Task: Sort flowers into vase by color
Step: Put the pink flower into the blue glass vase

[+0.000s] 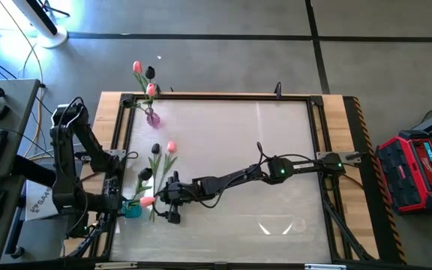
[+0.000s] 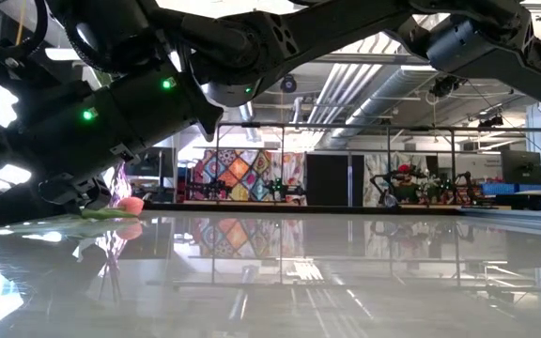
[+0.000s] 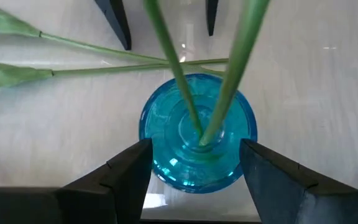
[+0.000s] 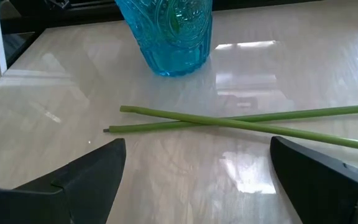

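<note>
A blue glass vase (image 1: 132, 211) (image 3: 197, 134) stands near the table's left near corner with two green stems (image 3: 219, 106) in it. My left gripper (image 3: 196, 155) (image 1: 126, 204) is above it, open, one finger on either side of the vase. Two loose flowers lie on the table beside the vase, a dark head (image 1: 156, 148) and a pink head (image 1: 171, 147) toward the far side. Their crossed stems (image 4: 229, 118) lie just ahead of the fingertips of my open right gripper (image 4: 197, 162) (image 1: 169, 201). Another pink head (image 1: 147, 201) shows close to the vase. My left gripper comes at the blue vase from above, slanting down, with its fingers (image 3: 132, 165) beside the rim's two opposite sides (image 3: 146, 134). I cannot tell whether they touch the glass. The vase stands upright on the table.
A small pink glass vase (image 1: 153, 117) stands at the far left corner holding pink and dark flowers (image 1: 137, 67). The table (image 1: 276, 150) has a raised black frame (image 1: 216, 95) around it. In the low view a pink head (image 2: 131, 204) lies low at the left.
</note>
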{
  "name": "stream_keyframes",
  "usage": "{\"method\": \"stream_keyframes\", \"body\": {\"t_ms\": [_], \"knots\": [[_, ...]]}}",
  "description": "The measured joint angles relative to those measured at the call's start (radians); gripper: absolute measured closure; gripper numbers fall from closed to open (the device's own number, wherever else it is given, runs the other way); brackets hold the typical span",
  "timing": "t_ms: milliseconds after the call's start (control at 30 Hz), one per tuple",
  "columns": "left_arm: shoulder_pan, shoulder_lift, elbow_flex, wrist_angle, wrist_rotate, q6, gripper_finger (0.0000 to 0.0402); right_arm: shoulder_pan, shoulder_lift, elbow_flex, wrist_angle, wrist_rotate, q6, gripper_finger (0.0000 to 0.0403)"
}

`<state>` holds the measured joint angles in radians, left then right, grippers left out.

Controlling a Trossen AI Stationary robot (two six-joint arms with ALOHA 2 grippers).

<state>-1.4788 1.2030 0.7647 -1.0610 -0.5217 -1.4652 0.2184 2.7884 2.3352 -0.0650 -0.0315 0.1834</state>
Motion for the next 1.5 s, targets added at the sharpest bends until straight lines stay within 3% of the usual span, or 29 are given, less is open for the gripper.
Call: {"method": "stream_keyframes", "body": {"t_ms": [433, 867, 1200, 1500], "knots": [[0.005, 0.035, 0.0, 0.02, -0.08, 0.0, 0.0172, 0.0, 0.0, 0.0, -0.005, -0.003, 0.001, 0.0016], [0.071, 0.051, 0.0, 0.021, -0.093, 0.027, 0.0172, 0.0, -0.003, 0.0, -0.032, -0.002, 0.061, 0.0016], [0.081, 0.051, 0.0, 0.022, -0.092, 0.019, 0.0172, 0.012, -0.088, -0.003, -0.28, 0.073, 0.108, 0.0016], [0.081, 0.051, 0.0, 0.029, -0.093, 0.018, 0.0172, 0.027, -0.111, -0.003, -0.318, 0.087, 0.112, 0.0016]]}}
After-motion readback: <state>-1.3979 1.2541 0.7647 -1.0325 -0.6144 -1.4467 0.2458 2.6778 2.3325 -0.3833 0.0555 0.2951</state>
